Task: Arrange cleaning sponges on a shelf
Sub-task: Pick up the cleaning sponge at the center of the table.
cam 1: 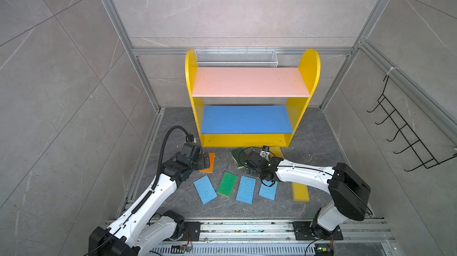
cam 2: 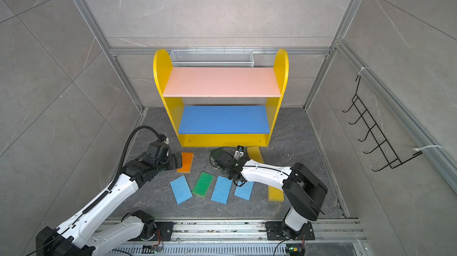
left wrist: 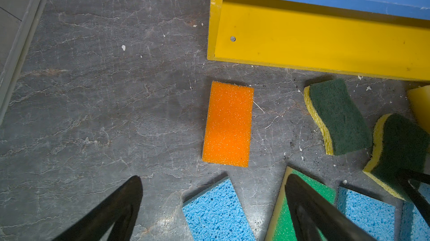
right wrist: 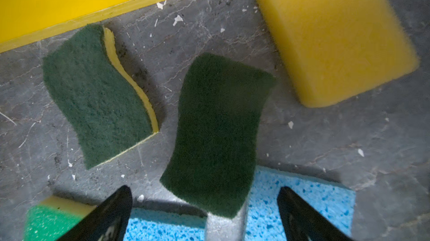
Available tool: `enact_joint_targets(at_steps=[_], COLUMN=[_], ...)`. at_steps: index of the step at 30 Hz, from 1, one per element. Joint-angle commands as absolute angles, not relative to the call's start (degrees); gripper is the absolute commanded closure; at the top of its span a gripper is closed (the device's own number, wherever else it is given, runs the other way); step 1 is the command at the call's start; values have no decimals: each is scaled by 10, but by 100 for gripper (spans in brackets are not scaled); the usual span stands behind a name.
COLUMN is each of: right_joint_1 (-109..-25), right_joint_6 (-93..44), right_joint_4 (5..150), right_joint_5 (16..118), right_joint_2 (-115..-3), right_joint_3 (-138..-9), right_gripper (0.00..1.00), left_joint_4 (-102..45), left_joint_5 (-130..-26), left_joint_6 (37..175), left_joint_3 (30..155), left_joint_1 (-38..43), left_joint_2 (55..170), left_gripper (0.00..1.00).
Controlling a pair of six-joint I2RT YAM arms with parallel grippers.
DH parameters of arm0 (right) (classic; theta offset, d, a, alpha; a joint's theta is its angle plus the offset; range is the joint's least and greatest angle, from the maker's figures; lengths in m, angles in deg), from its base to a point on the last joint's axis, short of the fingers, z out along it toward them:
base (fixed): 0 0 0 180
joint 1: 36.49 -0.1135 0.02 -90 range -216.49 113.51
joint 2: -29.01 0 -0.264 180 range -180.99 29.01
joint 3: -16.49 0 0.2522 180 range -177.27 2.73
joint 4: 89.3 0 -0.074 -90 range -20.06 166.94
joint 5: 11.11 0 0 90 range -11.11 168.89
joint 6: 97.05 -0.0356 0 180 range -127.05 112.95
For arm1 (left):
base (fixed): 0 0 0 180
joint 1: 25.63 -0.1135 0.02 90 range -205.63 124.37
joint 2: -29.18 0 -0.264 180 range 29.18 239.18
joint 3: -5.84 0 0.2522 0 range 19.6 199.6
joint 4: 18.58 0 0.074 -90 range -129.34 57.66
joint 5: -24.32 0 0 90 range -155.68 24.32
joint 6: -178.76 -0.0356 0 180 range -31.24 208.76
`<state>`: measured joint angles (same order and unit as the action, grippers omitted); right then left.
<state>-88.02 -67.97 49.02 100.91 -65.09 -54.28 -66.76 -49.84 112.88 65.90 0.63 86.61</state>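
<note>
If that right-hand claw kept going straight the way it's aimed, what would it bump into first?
Probably the wavy dark-green scouring sponge nearer the plain yellow foam block: it lies centred ahead of the open right gripper in the wrist view, though depth is unclear.

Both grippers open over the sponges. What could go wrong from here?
Right gripper hangs open over a wavy green sponge crowded by light blue sponges; closing may snag one. Orange sponge lies flat near the left gripper; a shallow pinch may just push it toward the shelf.
</note>
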Motion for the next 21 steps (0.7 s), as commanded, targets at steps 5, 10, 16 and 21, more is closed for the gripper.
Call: enact_joint_targets(at_steps=[5,10,16,21], right_joint_1=[-860,-858,-851,-842], right_joint_6=[-683,-671,-683,-669], right_joint_4=[518,515,511,528], right_joint_5=[987,988,987,976], right_joint_2=[-671,-691,-701,-706], right_joint_3=[-542,-559,-557,-550], right_gripper=[0,0,1,4], left_joint_4=[-662,-660,-658,-656], left_joint_5=[-517,-517,-521,-527], left_joint_6=[1131,1133,1134,1135], left_joint_3=[675,676,677,676], left_joint_1=[3,2,-1,-5], left_joint_2=[872,882,890,893], left_gripper=[2,3,3,3])
